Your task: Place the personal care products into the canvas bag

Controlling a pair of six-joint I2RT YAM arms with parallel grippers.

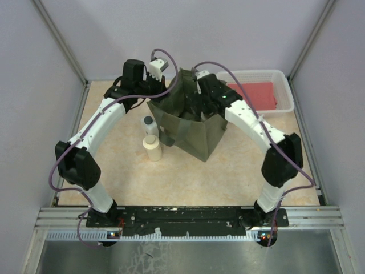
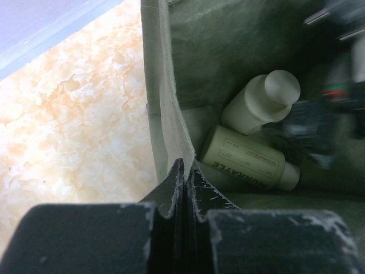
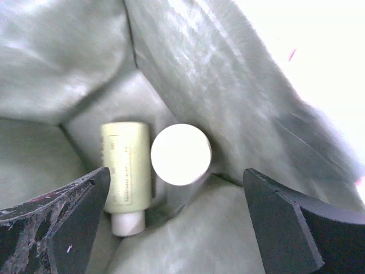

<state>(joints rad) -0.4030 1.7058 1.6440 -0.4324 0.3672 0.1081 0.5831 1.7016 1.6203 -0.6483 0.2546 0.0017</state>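
The olive canvas bag (image 1: 197,134) stands mid-table. My left gripper (image 1: 164,90) is shut on its left rim (image 2: 165,97), the fabric pinched between the fingers (image 2: 187,171). My right gripper (image 1: 201,107) reaches down into the bag's mouth and is open (image 3: 174,174), holding nothing. On the bag's floor lie a pale yellowish bottle (image 3: 125,168) (image 2: 245,158) and a white bottle with a wide cream cap (image 3: 181,154) (image 2: 265,101). Outside, left of the bag, stand a white bottle with a grey cap (image 1: 149,125) and a cream-capped bottle (image 1: 153,147).
A white mesh basket (image 1: 288,94) holding a red folded cloth (image 1: 254,94) sits at the back right, close to the right arm. Walls enclose the table at the back and on both sides.
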